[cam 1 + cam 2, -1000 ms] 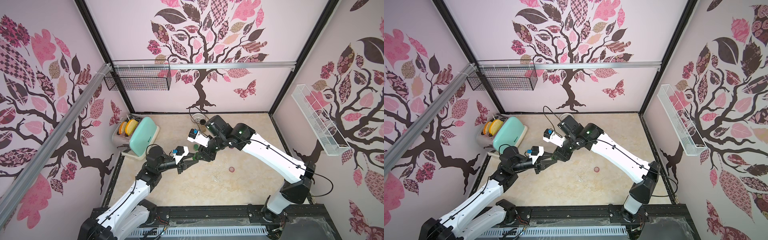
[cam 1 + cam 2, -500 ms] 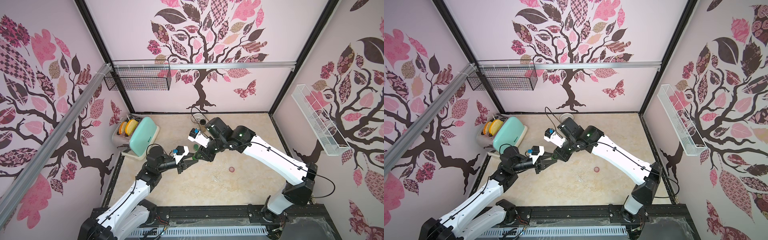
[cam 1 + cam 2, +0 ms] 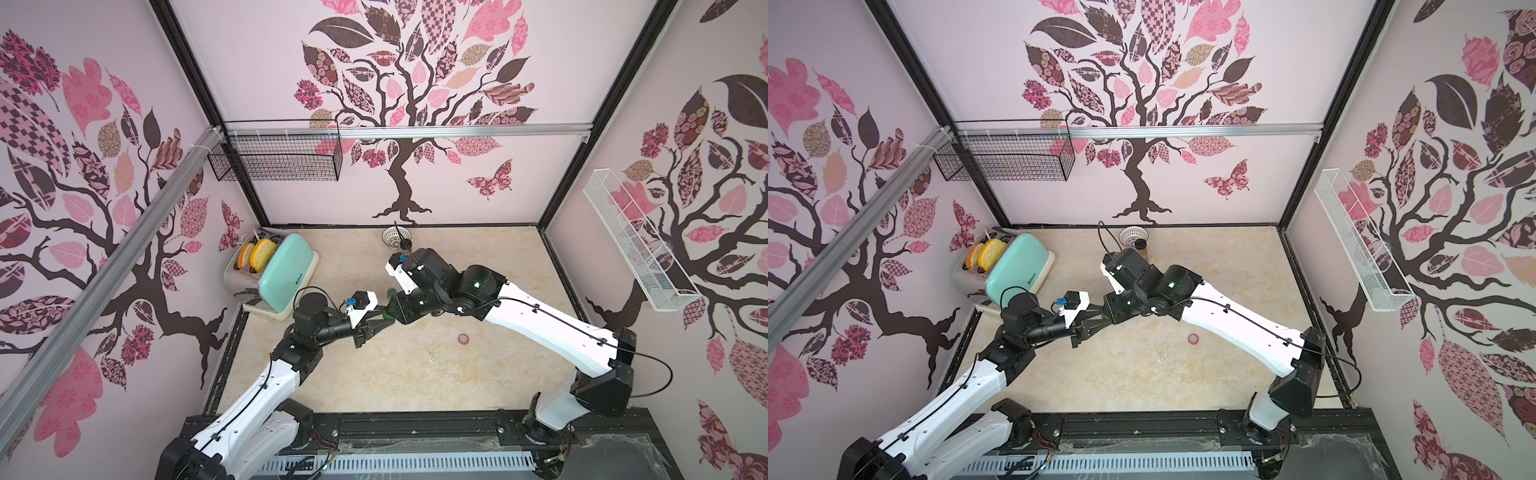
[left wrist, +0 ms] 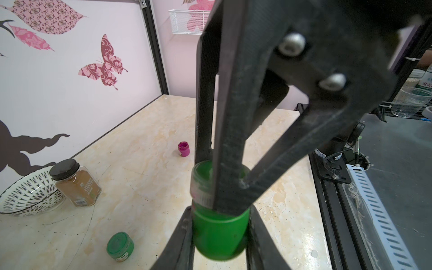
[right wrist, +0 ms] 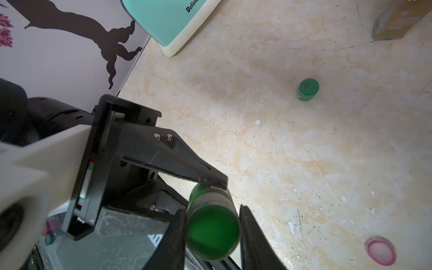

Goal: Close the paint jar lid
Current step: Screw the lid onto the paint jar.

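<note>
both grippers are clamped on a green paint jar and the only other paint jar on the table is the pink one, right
Not quite: two other paint jars stand on the table, the pink jar and a second green jar, as the left wrist view shows. The left gripper and right gripper both clamp the held green jar.

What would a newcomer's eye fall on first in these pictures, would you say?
Mid-table, the left gripper and right gripper meet, jaws shut on one green paint jar between them. Next comes the mint-green box tilted at the far left, then a small magenta paint jar standing alone on the right side.
</note>
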{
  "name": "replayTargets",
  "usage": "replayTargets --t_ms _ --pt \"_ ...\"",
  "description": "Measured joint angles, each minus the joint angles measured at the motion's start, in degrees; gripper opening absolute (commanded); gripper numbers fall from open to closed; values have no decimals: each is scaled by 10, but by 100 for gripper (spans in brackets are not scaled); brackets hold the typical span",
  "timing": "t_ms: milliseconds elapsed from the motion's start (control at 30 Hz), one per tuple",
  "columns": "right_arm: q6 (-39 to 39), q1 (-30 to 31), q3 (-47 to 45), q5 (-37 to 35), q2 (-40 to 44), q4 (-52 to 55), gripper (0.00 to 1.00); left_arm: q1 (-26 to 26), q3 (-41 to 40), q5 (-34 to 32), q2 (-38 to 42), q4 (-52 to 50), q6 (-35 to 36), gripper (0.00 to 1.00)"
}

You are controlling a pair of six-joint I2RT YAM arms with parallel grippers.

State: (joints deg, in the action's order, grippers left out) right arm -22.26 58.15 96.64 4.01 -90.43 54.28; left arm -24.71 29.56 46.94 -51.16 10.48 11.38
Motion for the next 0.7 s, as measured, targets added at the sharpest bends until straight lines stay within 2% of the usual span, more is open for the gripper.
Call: replayTargets --t_ms 100,300,533,700 --pt "-33 2 0 -6 0 -2 32 0 0 -2 1 -1 2 17" --pt "-54 3 0 -14 -2 -3 51 -2 0 -1 2 7 5 17" --pt "-30 -7 4 -26 4 1 67 -3 0 6 7 18 7 17" --pt "27 -31 0 -29 53 -9 76 -3 0 12 7 19 7 17"
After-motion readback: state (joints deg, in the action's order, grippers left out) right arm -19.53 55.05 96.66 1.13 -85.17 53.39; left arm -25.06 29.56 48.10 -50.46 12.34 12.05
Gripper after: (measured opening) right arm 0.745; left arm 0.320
